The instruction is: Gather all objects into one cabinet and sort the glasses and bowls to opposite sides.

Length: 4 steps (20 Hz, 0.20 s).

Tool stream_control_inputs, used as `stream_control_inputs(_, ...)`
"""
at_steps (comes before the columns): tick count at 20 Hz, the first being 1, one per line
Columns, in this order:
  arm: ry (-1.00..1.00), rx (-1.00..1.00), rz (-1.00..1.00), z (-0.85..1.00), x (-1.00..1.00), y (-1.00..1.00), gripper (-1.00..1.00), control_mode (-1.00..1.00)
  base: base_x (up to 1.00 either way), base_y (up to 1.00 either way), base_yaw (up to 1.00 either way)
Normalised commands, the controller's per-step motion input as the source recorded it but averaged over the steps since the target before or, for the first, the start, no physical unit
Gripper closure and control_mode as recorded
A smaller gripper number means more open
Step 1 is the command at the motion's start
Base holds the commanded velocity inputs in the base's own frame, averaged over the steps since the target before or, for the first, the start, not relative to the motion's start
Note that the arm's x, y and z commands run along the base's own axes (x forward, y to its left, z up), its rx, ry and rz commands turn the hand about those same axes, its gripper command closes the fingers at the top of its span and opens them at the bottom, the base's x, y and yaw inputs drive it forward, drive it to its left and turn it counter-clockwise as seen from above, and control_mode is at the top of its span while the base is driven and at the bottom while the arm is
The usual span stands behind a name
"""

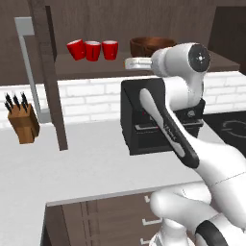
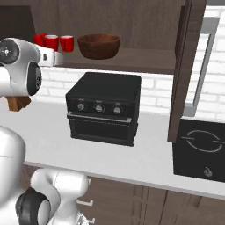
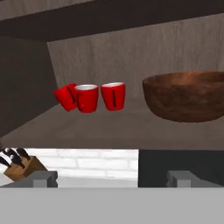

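From where I'm driving this, nearest thing is the gripper [image 3: 113, 178], hanging in front of the cabinet shelf's front edge, a little above it. In the hand view its 2 fingertips [image 3: 42, 178] sit wide apart with nothing between them, so the jaws are released and holding nothing.

Below and past the hand there's the white countertop [image 1: 81, 163] with the black oven [image 2: 104, 108] standing on it toward the back, right under the shelf. The knife block [image 1: 23, 122] is at the counter's left end against the brick wall. A black cooktop [image 2: 200, 149] sits at the counter's right end.

Up top, the cabinet [image 2: 132, 59] has both doors swung open, the left door [image 1: 50, 72] with its grey bar handle [image 1: 29, 67] sticking out toward me.

On the shelf, the 3 red cups [image 3: 89, 97] are bunched together toward the left end. 2 stand upright, just beside each other, and the leftmost one [image 3: 65, 96] is tilted, leaning on its neighbour. The wooden bowl [image 3: 188, 95] sits upright right of them, apart from the cups, around the middle of the shelf. The right end of the shelf [image 2: 154, 59] is bare wood.
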Motion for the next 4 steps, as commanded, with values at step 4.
stream_control_inputs(4, 0.00, 0.00, 0.00, 0.00, -1.00, -0.47, -1.00, -1.00, 0.00, 0.00, 0.00)
